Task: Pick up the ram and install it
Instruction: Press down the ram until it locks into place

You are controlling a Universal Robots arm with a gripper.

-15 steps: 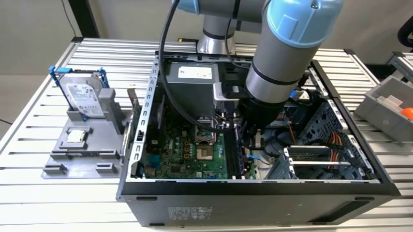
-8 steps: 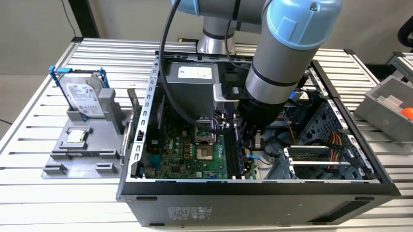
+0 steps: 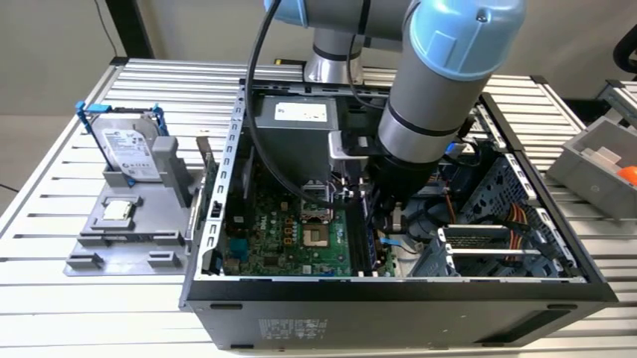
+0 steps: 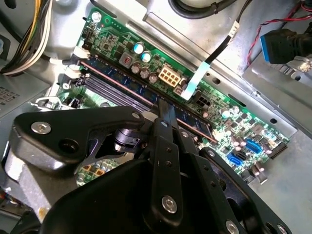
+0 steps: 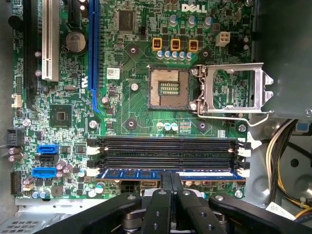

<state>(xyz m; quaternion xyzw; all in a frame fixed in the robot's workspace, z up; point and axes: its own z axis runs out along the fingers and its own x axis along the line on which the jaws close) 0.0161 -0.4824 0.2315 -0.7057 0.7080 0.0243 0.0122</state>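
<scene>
A: The arm [image 3: 438, 82] reaches down into the open computer case [image 3: 398, 291], and its wrist sits low over the green motherboard [image 3: 289, 231].

B: Where's the ram against the gripper?

A: Directly under the fingertips. In the first wrist view the gripper [image 5: 171, 178] has its two black fingers [image 5: 166, 183] pressed close together on the top edge of the ram [image 5: 136, 173], near the middle of the stick's length. The ram stands on edge in the slot nearest the gripper, with the row of black memory slots [image 5: 168, 151] just beyond it.

B: And from the other camera?

A: In the second wrist view the same pinch shows: gripper [image 4: 165, 109] tip meeting the ram [image 4: 122, 80], which runs away along the board from the fingers.

B: How does the stick look?

A: Long, thin, a blue board edge with dark chips in a line. The white latch [image 5: 245, 172] at one end sits against it.
</scene>
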